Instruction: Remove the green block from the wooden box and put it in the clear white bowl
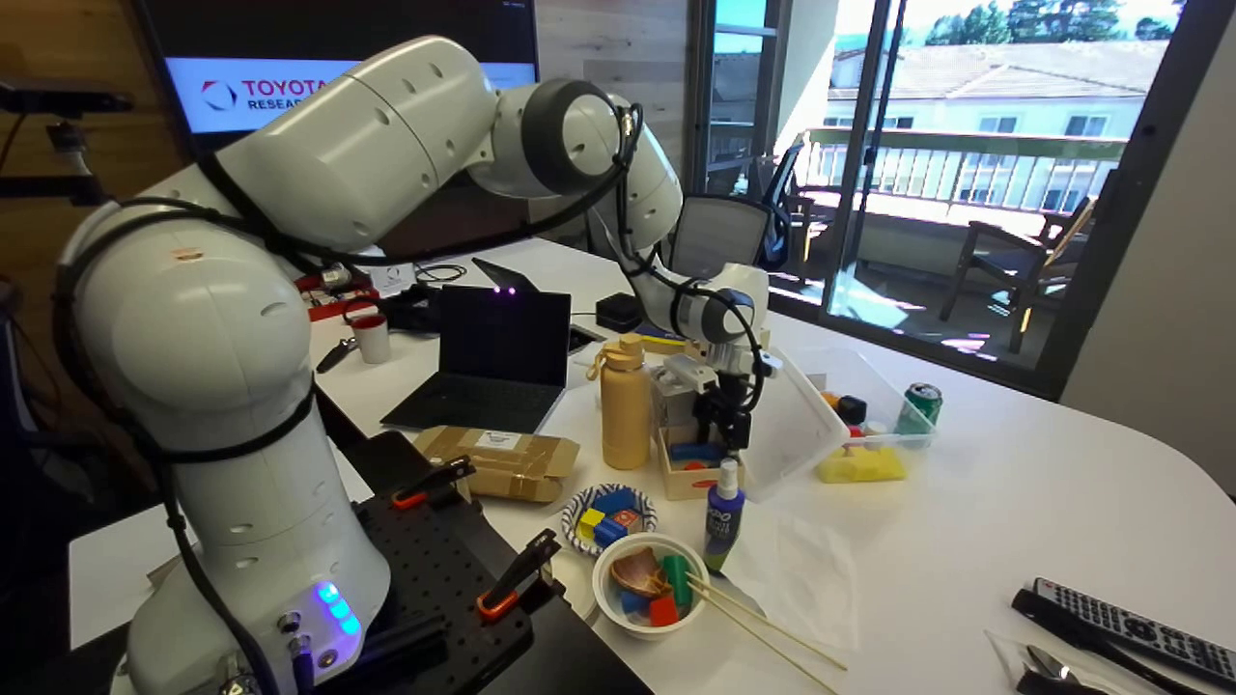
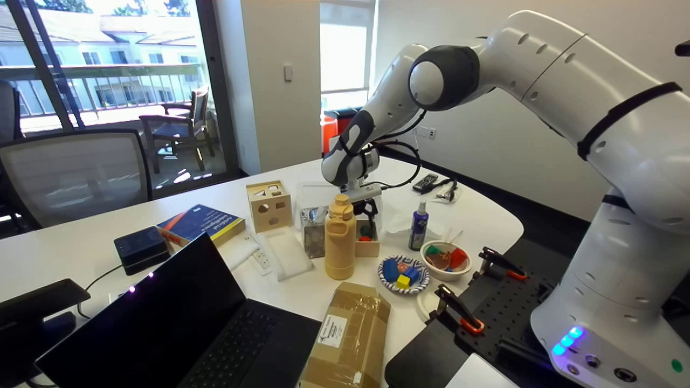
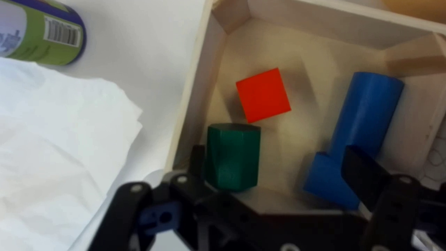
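The gripper [image 3: 275, 157] has its 2 fingers [image 3: 362, 170] spread wide across the lower half of the wrist view, with nothing clamped. The green block [image 3: 232, 157] lies in the box [image 3: 313, 21], left of centre in that frame, just beside the finger at the left; I cannot tell whether they touch. The bowl [image 1: 618, 620] is at the lower middle of an exterior view and holds another green block [image 1: 674, 579], so a glance could mistake the job for done.

Trouble seems likeliest at the grasp. The slot between the green block and the box's left wall looks narrow, so a small drift left could jam that finger against the wall. At the right of the frame, the finger there overlaps the lower of 2 blue blocks [image 3: 329, 183]; going deeper might press on it, and closing might sweep it across and trap it with the green. An off-square squeeze on the faceted sides could make the green block turn or slip, nudging the red block [image 3: 263, 95] just above it.

On the carry, the spray bottle [image 1: 723, 521], right of centre, could be struck if the lift is low. The bowl is crowded and 2 sticks [image 1: 792, 637] jut over its rim, so a high release might bounce the block out.
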You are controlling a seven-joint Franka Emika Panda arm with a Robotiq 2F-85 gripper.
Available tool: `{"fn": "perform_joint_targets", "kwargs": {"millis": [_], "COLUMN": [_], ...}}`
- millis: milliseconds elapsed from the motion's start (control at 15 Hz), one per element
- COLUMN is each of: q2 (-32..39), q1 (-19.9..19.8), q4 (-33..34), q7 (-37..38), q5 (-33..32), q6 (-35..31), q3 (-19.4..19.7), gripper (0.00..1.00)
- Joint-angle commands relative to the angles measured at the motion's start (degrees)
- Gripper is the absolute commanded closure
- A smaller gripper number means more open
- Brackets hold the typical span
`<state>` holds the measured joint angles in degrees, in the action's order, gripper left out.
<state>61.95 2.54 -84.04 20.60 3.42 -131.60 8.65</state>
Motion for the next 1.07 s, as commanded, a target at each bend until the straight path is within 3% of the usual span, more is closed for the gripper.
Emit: {"fn": "perform_joint_targets", "kwargs": {"millis": [0, 333, 400, 1000], "q2": [1.8, 2.8, 2.9, 3.9], "q1": [-1.2, -1.9, -2.0, -2.4], "q4": [2.4, 2.9, 3.0, 5.4], "q7": [-0.3, -0.6, -0.6, -0.8], "q5": [-0.1, 0.2, 0.2, 0.1], "q6": [1.0, 0.9, 0.9, 1.9], "q3": [-0.5, -0.8, -0.8, -1.2], "gripper": [0.0, 0.0, 0.19, 0.86]}}
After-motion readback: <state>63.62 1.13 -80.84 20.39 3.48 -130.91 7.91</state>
